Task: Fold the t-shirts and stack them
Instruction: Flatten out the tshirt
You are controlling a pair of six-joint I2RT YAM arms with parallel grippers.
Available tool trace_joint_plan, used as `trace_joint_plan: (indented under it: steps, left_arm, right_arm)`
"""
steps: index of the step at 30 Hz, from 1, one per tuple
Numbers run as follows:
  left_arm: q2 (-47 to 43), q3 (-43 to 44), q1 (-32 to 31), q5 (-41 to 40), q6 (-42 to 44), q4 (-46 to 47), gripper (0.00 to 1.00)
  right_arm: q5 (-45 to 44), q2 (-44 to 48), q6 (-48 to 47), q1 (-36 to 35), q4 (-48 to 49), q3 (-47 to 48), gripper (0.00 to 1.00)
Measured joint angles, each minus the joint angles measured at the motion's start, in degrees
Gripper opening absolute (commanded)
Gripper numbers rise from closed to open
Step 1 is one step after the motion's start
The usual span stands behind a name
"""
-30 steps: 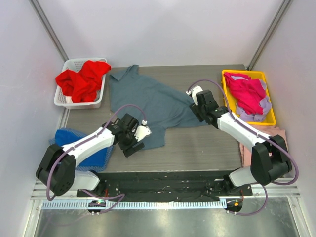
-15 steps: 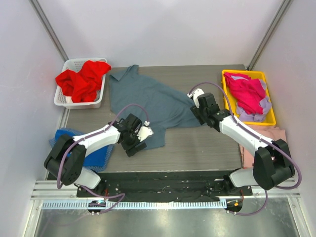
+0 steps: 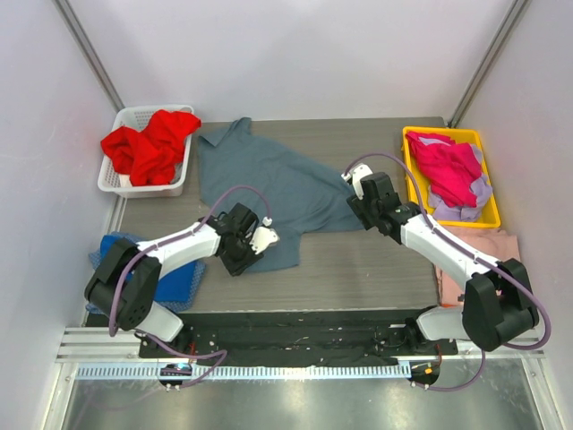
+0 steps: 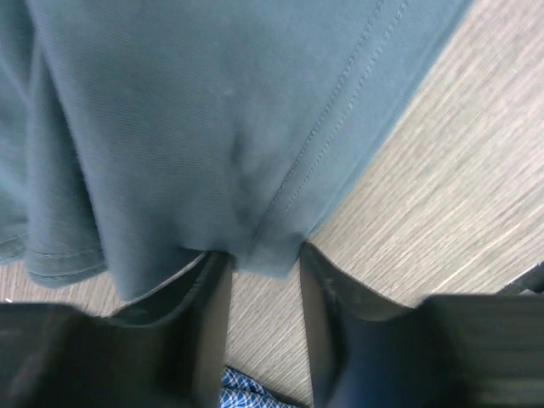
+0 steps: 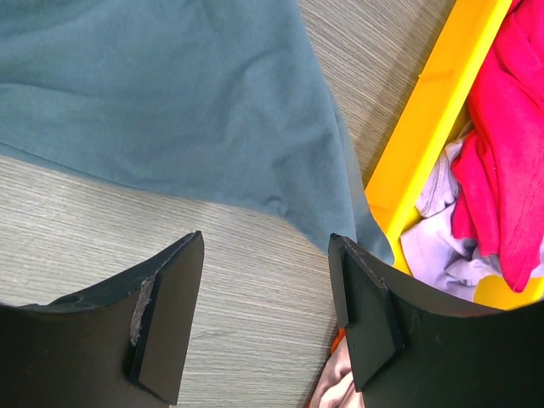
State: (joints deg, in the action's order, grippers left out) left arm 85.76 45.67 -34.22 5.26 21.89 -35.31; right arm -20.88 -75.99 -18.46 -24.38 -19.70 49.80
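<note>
Two claws at the large slate blue-grey cloth t-shirt (image 3: 269,184): left claw (image 4: 262,255) straddles its hem, pinch unconfirmed; right claw (image 5: 265,246) spread, empty. Next: grip both edges, fold.

Bare table (image 3: 358,269) lies open between the arms, toward the front edge. The grey shirt (image 3: 269,184) covers the centre and the far-left ground. A basket (image 3: 148,190) blocks the far-left corner and a yellow tray (image 3: 445,133) the far right. A blue shirt (image 3: 177,282) and a pink shirt (image 3: 512,240) fill the near sides.
</note>
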Motion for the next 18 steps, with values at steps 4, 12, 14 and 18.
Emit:
trace_joint_plan:
  steps: [4,12,14,18]
  left_arm:
    - [1.6,1.4,0.6,0.1,0.7,-0.3,0.16]
    - [3.8,3.9,1.7,1.2,1.1,-2.1,0.00]
    - [3.7,3.9,1.7,1.0,1.0,-2.1,0.00]
    - [2.7,3.2,1.8,-0.5,0.9,-1.6,0.00]
  right_arm:
    - [0.0,0.1,0.0,0.0,0.0,0.0,0.67]
    - [-0.6,1.8,-0.1,0.0,0.0,-1.0,0.66]
    - [-1.2,2.0,-0.3,0.1,0.1,-1.7,0.66]
    - [-2.6,2.0,-1.2,1.6,0.0,-2.3,0.66]
